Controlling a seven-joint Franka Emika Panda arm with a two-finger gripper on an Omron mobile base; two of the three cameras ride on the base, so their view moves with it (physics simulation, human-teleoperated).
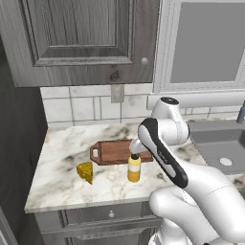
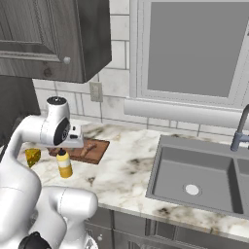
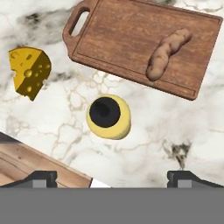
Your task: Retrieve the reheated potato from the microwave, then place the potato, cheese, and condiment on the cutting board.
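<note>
Marble bench (image 1: pixel 62 182) below dark cabinets, white arm bent over it.

Left base view: elbow folded, wrist above the cutting board (image 1: pixel 112 152); cheese (image 1: pixel 85 172) and condiment (image 1: pixel 134 168) stand in front of it. Right base view: sink (image 2: pixel 168 180) lies rightward. Hand view: end effector (image 3: pixel 112 177) looks down, fingertips (image 3: pixel 41 177) wide apart, empty, above the condiment; potato (image 3: pixel 167 53) lies on the board.

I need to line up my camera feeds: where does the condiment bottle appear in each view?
Left base view: condiment bottle just right of centre, in front of the cutting board.
Right base view: far left, near the board's front edge.
Hand view: centre, seen from above, cap up.
Shared landmark: the cutting board.
</note>
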